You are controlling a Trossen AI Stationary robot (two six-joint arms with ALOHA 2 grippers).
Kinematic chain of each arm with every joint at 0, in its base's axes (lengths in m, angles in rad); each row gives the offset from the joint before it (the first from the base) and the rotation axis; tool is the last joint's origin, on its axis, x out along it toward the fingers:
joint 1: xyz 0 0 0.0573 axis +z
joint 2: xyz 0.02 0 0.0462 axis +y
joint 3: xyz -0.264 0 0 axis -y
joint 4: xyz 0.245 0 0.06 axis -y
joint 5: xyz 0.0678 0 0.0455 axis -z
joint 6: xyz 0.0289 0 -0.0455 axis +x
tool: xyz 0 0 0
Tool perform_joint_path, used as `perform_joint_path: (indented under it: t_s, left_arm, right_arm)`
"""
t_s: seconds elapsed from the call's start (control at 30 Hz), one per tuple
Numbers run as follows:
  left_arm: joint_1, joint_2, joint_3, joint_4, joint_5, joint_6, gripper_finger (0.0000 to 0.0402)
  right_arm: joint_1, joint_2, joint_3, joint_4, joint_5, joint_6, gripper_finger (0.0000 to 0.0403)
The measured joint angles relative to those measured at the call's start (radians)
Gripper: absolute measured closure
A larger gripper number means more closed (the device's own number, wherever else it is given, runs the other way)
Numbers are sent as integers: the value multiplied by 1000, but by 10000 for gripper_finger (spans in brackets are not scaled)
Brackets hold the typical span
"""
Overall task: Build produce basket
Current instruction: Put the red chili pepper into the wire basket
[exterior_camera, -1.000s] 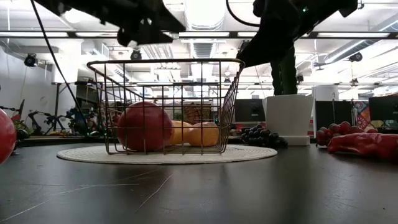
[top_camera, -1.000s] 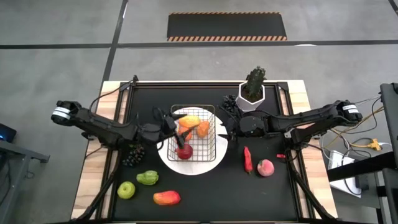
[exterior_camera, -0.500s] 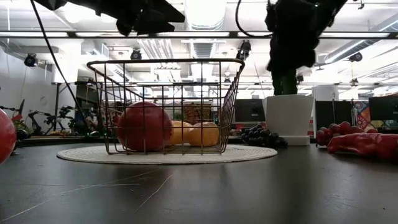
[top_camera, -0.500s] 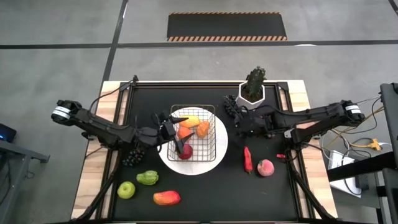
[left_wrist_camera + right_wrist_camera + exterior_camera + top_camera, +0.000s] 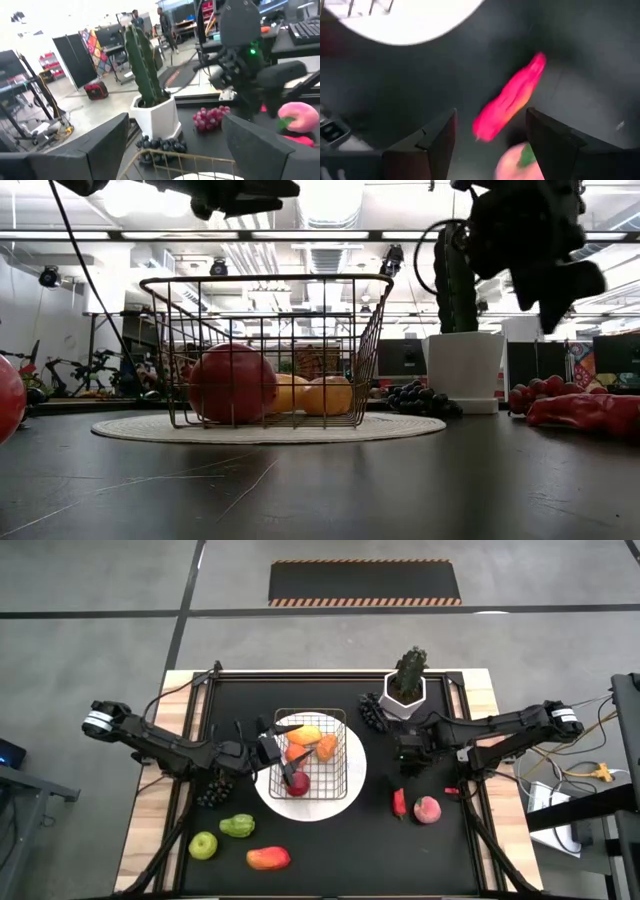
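Note:
The wire basket (image 5: 312, 752) stands on a round white plate (image 5: 275, 795) and holds a red apple (image 5: 297, 784) and orange fruits (image 5: 318, 743). My left gripper (image 5: 262, 746) hangs open and empty with its fingertips over the left part of the basket. My right gripper (image 5: 408, 758) is open and empty, above the red chili (image 5: 399, 802), which lies on the table beside a peach (image 5: 427, 810). In the right wrist view the chili (image 5: 510, 100) shows between my fingers, clear of them. Red grapes (image 5: 212, 119) lie near the pot.
A spiky plant in a white pot (image 5: 406, 688) stands at the back, with dark grapes (image 5: 371, 712) at its foot. More dark grapes (image 5: 213, 790), a green pepper (image 5: 238, 827), a green apple (image 5: 204, 845) and a mango (image 5: 268, 858) lie front left.
My right gripper has gone from the basket's right wall toward the table's right and near edges, to above the chili, staying open. My left gripper has stayed roughly where it was, at the basket's left side. The produce has stayed in place.

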State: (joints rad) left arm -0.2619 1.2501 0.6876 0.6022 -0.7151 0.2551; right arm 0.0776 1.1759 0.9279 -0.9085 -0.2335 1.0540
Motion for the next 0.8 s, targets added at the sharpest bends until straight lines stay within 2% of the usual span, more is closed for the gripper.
perform_joint_path:
  t_s: [0.17,0.33,0.53,0.8]
  left_arm:
    - [0,-7,0,36,-1,78,102]
    - [0,-11,0,45,-1,113,102]
    - [0,-15,-1,45,-1,127,102]
    - [0,-27,-5,44,-1,128,102]
  right_arm:
    - [76,23,0,-2,-20,117,181]
    - [147,54,0,-1,38,211,181]
    - [198,91,0,0,145,265,181]
    - [224,199,0,-2,183,285,181]
